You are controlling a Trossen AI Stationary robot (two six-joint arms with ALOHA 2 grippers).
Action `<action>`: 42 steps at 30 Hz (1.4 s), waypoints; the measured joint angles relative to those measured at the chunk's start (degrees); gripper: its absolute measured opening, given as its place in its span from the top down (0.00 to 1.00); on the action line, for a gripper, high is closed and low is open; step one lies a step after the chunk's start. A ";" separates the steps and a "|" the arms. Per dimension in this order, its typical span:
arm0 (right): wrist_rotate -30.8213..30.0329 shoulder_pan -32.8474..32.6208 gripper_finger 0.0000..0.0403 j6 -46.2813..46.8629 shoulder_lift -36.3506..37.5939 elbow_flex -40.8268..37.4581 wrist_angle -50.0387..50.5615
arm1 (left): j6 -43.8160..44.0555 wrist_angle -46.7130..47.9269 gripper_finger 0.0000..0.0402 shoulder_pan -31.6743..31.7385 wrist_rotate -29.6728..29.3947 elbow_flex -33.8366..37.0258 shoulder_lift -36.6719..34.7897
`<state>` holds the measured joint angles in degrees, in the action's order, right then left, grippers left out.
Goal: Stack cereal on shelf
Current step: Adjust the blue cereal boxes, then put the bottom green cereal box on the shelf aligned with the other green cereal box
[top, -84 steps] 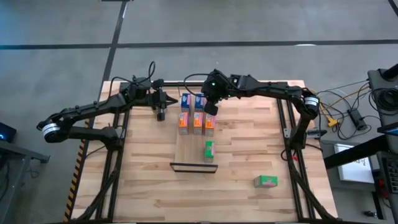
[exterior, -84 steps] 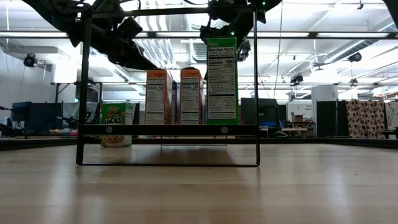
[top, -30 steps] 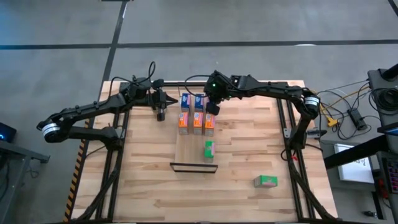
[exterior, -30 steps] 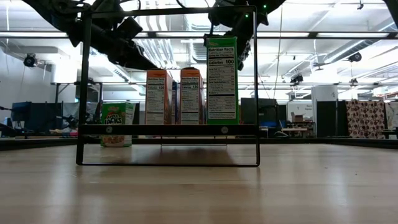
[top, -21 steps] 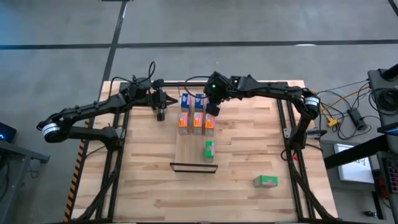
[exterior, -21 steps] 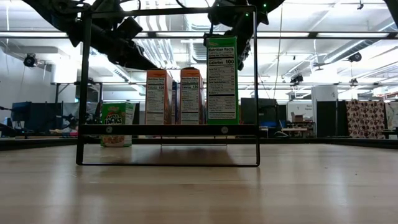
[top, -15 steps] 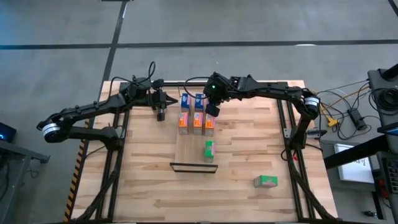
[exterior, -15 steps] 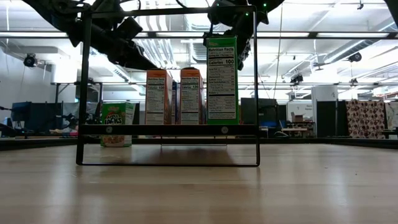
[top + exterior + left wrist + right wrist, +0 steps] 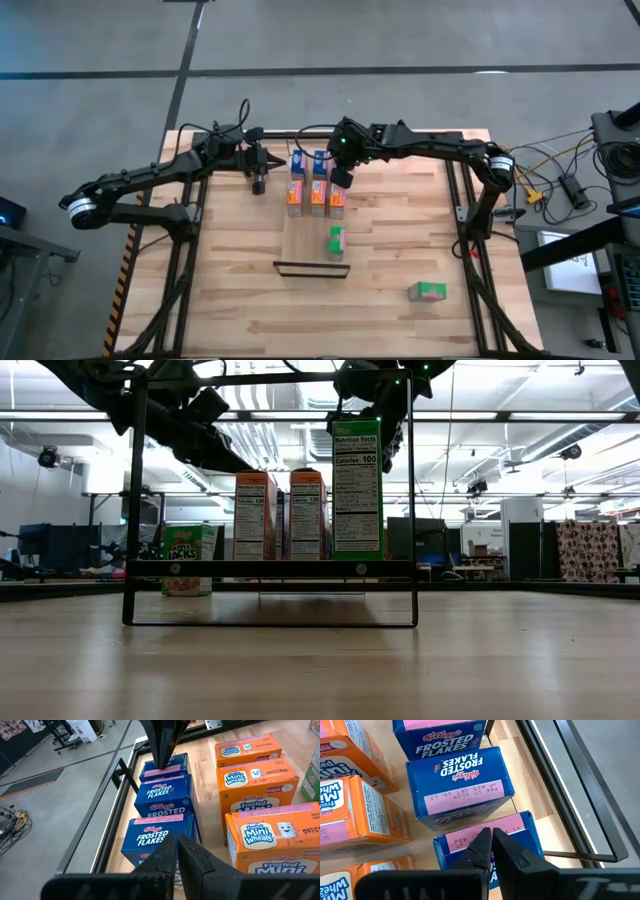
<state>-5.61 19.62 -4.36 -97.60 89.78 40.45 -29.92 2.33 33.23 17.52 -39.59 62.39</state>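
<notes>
From above, three blue boxes (image 9: 312, 163) and three orange boxes (image 9: 316, 198) stand far on the shelf (image 9: 305, 243); one green box (image 9: 336, 241) stands nearer, another (image 9: 427, 291) lies on the table (image 9: 230, 300) near right. Wrist views show the right gripper (image 9: 490, 844) pinched together over the blue row and the left gripper (image 9: 176, 855) pinched together beside it.

The high view looks straight down from well above, taking in the whole table (image 9: 390, 270), both arms and the grey floor around. The low view sits at table height, facing level across the wood into the room, with the shelf (image 9: 270, 569) frame near and the arms entering overhead. The left wrist view rides just behind the left hand (image 9: 176, 851), close above the blue boxes (image 9: 165, 795). The right wrist view looks past the right hand (image 9: 491, 845), closer still. Both wrist views share those blue boxes and the orange boxes (image 9: 350, 815) beside them.
</notes>
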 joint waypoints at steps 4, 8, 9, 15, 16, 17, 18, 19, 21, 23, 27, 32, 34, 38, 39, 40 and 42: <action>0.00 0.00 0.98 0.00 0.00 0.00 0.04 | 0.00 0.00 1.00 -0.01 0.00 0.00 0.00; 0.00 0.00 0.98 0.00 0.00 0.00 0.06 | 0.01 0.00 1.00 -0.01 0.00 0.00 0.00; 0.00 -0.01 0.98 0.00 0.00 0.00 0.09 | -0.01 0.00 1.00 0.00 0.00 0.00 -0.02; 0.02 -0.28 0.98 0.54 0.01 0.00 0.20 | 0.01 -0.09 1.00 0.00 0.00 0.00 0.00; 0.02 -0.28 0.98 0.57 0.02 0.00 0.29 | 0.01 -0.11 1.00 0.00 0.00 0.00 0.00; 0.02 -0.28 0.98 0.57 0.02 0.00 0.44 | 0.00 -0.13 1.00 -0.01 0.00 0.00 0.00; 0.02 -0.28 0.98 0.61 0.02 0.00 0.54 | 0.01 -0.13 1.00 -0.01 0.00 0.00 0.00; 0.00 -0.28 0.98 0.65 0.02 0.00 0.68 | -0.01 -0.13 1.00 0.00 0.00 0.00 0.00; 0.02 -0.28 0.98 0.72 0.09 0.00 0.87 | 0.01 -0.13 1.00 0.00 0.00 0.00 0.00; 0.01 -0.28 0.98 0.72 0.09 0.00 0.85 | 0.01 -0.13 1.00 0.00 0.00 0.00 0.00; 0.03 -0.28 0.98 0.51 0.09 0.52 1.35 | 0.01 -0.13 1.00 -0.01 0.00 0.00 0.00; 0.09 -0.59 0.98 0.07 0.22 1.03 1.48 | 0.01 -0.13 1.00 -0.02 0.00 0.00 0.00; 0.09 -0.66 0.98 0.07 0.44 1.05 1.45 | 0.01 -0.13 1.00 -0.02 0.00 0.00 0.00; 0.07 -0.66 0.98 0.10 1.14 1.28 1.46 | 0.01 -0.11 1.00 -0.01 0.00 0.00 0.00; 0.07 -0.71 0.98 0.27 1.40 1.37 1.46 | 0.01 -0.13 1.00 -0.02 0.00 0.00 0.00; 0.04 -0.87 0.98 0.32 1.64 1.52 1.54 | 0.01 -0.11 1.00 -0.01 0.00 0.00 0.00; 0.05 -1.28 0.98 0.56 2.43 1.78 1.39 | 0.01 -0.10 1.00 -0.01 0.00 0.00 0.00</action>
<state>-5.55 18.34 -3.80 -95.17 91.56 41.84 -29.91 2.23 33.22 17.52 -39.59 62.39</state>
